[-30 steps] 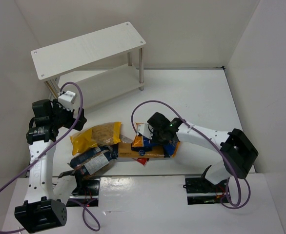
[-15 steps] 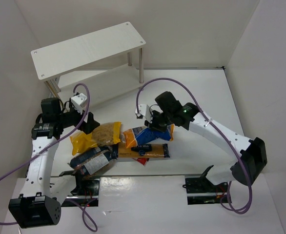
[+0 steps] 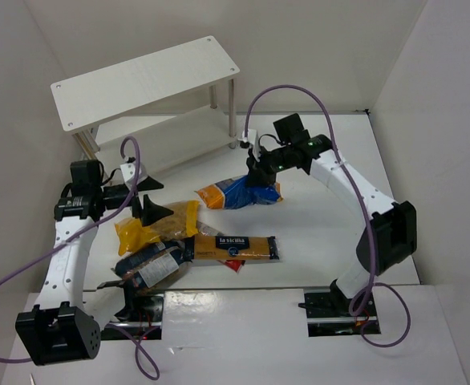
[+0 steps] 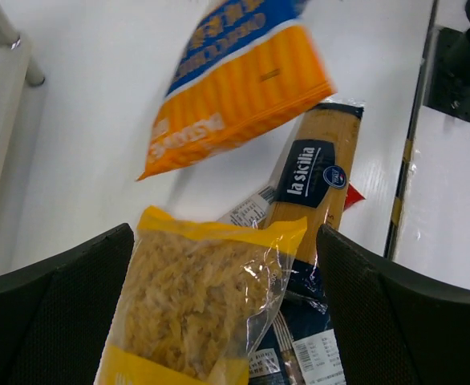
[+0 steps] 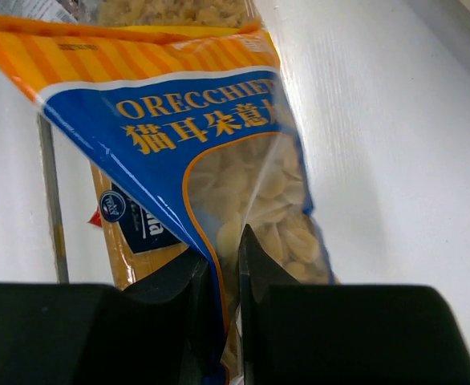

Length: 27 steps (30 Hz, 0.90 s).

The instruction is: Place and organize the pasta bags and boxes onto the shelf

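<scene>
White tabletop, smooth and slightly glossy, is boxed in by plain white walls at the left, back and right. At the far left stands the shelf, two flat white boards on thin silver legs, set at an angle to the back wall. The right gripper is clamped tight on the clear, crinkled end of the blue bag, which hangs lengthwise with its striped orange end toward the left arm and appears lifted off the table, near the shelf's right-hand legs. The left gripper has its fingers spread wide and holds nothing; it hovers over the top edge of the yellow bag, a soft clear-fronted pack of tan pasta. Just right of that lies the carton, long, flat and yellow-orange with a dark blue label band. The dark blue-black bag lies at the near left, partly tucked under the yellow bag and touching the carton's left end. Purple cables loop above both arms. An open stretch of white surface lies between the hanging bag and the shelf, and the table's right half offers wide room.
</scene>
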{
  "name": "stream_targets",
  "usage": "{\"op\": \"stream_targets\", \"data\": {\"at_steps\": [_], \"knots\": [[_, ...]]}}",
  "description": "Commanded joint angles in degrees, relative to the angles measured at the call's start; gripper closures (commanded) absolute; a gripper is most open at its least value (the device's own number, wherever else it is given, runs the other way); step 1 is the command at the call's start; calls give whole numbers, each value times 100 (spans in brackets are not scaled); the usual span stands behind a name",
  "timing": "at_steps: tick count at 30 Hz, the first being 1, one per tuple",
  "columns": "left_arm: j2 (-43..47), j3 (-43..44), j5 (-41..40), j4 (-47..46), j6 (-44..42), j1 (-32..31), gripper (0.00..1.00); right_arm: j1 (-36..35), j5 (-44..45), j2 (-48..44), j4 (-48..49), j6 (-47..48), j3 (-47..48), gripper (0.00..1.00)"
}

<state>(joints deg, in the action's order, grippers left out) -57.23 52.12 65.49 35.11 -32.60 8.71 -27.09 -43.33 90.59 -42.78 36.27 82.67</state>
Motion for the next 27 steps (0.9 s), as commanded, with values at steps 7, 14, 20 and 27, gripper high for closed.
{"op": "stream_targets", "data": {"at_steps": [7, 14, 20, 27], "knots": [[-130, -132, 1246, 233, -1925, -27, 0, 11, -1818, 495, 16, -260, 1171, 100], [-183, -325, 553, -197, -2101, -27, 0, -50, -2784, 1022, -476, -427, 2199, 100], [-183, -325, 552, -338, -2163, -27, 0, -278, -3181, 1206, -362, -814, 2332, 100], [-236, -272, 350, -733, -1961, -27, 0, -569, -3541, 1426, -178, -1148, 2517, 100]]}}
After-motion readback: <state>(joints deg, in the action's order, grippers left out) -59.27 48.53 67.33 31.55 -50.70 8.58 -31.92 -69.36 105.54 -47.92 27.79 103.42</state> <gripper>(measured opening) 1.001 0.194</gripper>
